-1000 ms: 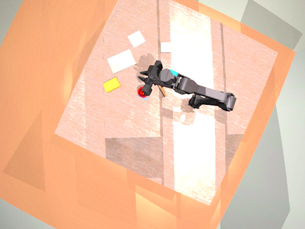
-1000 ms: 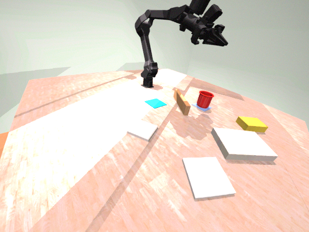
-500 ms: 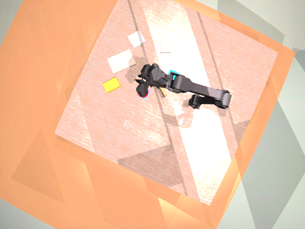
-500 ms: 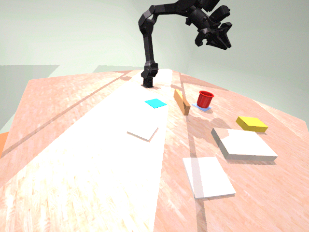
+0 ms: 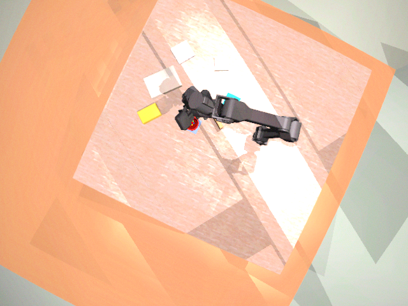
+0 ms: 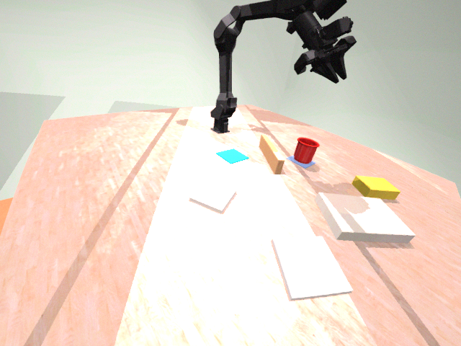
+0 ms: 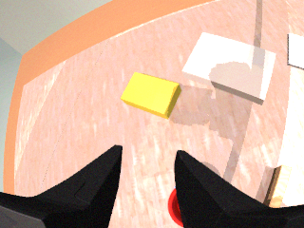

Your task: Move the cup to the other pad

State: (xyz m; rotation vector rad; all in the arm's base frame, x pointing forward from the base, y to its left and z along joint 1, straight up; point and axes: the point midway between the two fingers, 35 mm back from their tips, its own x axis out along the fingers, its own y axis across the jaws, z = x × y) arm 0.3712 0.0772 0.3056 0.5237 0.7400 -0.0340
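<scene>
On the wooden table (image 5: 158,158) (image 6: 93,268) (image 7: 71,114), the red cup (image 5: 196,124) (image 6: 305,151) (image 7: 173,207) stands below the parted, empty jaws.

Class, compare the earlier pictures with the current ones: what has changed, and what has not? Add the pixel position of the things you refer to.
The hand (image 6: 341,80) (image 7: 148,155) has swung toward the side where the red cup (image 5: 193,124) (image 6: 305,151) (image 7: 174,207) stands, open and holding nothing. Nothing was taken hold of or let go. The cup stays upright on the blue pad (image 5: 196,131) (image 6: 291,159).
</scene>
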